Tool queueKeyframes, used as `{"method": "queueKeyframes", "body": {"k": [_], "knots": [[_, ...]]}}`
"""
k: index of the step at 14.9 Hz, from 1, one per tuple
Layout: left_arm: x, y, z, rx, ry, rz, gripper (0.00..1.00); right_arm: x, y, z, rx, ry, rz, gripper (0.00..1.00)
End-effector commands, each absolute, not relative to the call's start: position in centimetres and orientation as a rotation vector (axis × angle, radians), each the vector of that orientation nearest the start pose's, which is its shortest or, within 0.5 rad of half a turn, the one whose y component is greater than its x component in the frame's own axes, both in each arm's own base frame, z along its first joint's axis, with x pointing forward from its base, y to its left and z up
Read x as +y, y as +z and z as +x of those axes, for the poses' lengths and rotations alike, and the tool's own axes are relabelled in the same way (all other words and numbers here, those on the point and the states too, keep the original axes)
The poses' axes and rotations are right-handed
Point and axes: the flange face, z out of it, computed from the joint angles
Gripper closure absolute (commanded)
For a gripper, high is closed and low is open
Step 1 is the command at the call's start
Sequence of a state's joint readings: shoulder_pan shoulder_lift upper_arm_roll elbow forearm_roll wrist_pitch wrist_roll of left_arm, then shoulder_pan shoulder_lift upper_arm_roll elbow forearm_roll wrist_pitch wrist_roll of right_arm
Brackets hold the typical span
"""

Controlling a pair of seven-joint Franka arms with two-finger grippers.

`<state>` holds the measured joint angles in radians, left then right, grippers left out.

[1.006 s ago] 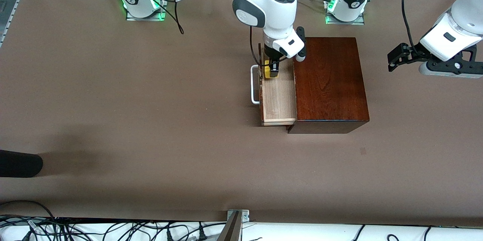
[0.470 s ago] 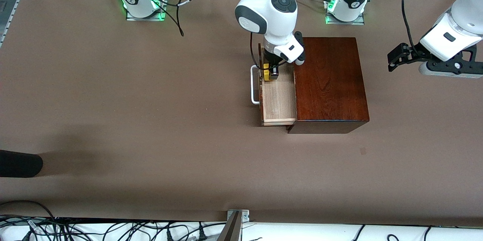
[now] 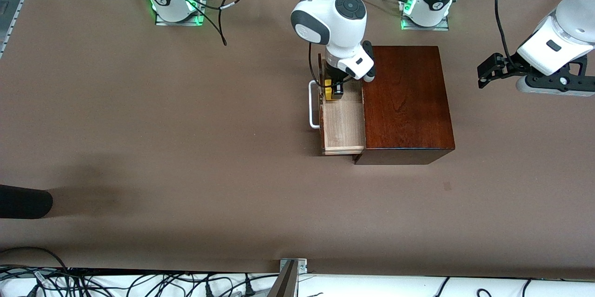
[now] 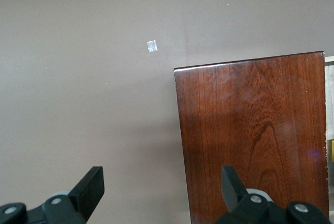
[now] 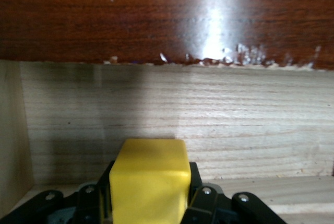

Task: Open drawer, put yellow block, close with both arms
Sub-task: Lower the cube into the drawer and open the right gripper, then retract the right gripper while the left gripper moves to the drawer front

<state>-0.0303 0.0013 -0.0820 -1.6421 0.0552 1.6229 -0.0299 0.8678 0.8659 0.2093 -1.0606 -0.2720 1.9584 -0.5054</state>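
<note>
Yellow block (image 5: 148, 179) sits clamped between the right gripper's (image 3: 333, 90) two black fingers (image 5: 195, 182), one on each side face, top face showing bright in the right wrist view. Held block is inside the open drawer (image 3: 343, 120), at the drawer's end nearer the robot bases, low over the pale wood floor (cannot tell if it touches the floor). Block shows in the front view as a yellow patch (image 3: 328, 91) just beside the drawer's dark front panel. White U-shaped handle (image 3: 313, 104) sticks out from that front panel toward the right arm's end of the table. Drawer is pulled partway out of the glossy mahogany box (image 3: 405, 102); the box's worn lower edge and pale tray wall fill the right wrist view. Right arm (image 3: 332, 18) reaches down from its base over the drawer.

Left gripper (image 3: 484, 74) hangs over bare table (image 3: 186, 148) near the left arm's end, well apart from the box, fingers (image 4: 90, 190) spread wide with nothing between them. Left arm waits. Left wrist view shows the box top (image 4: 253, 135) and a small pale mark (image 4: 152, 46) on the table.
</note>
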Motion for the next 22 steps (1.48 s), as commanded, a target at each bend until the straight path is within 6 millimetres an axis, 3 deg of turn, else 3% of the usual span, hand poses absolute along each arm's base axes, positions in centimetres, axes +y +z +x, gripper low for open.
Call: {"method": "queueKeyframes", "body": {"k": [1, 6, 9, 12, 15, 17, 20, 22], "knots": [[-5.8, 60.3, 55.1, 0.138, 0.030, -3.106, 0.00, 64.7, 31.6, 43.5, 2.198, 0.124, 2.077, 0.00], [-5.9, 60.3, 55.0, 0.145, 0.040, -3.105, 0.00, 64.5, 33.2, 43.7, 2.190, 0.138, 2.095, 0.00], [-6.1, 60.3, 55.0, 0.159, 0.040, -3.104, 0.00, 63.9, 38.7, 44.0, 2.163, 0.216, 2.128, 0.00], [-7.0, 60.5, 54.8, 0.182, 0.042, -3.104, 0.00, 61.6, 45.7, 44.6, 2.119, 0.266, 2.209, 0.00], [-8.1, 61.3, 54.6, 0.214, 0.070, -3.101, 0.00, 57.2, 52.4, 47.1, 2.028, 0.336, 2.262, 0.00], [-9.1, 61.0, 53.9, 0.240, 0.144, -3.139, 0.00, 53.5, 55.2, 49.6, 1.950, 0.354, 2.316, 0.00], [-10.4, 61.2, 53.5, 0.271, 0.161, -3.167, 0.00, 46.0, 58.5, 54.8, 1.789, 0.370, 2.446, 0.00], [-13.0, 61.2, 52.9, 0.350, 0.167, -3.156, 0.00, 40.7, 61.0, 57.6, 1.675, 0.415, 2.525, 0.00]]}}
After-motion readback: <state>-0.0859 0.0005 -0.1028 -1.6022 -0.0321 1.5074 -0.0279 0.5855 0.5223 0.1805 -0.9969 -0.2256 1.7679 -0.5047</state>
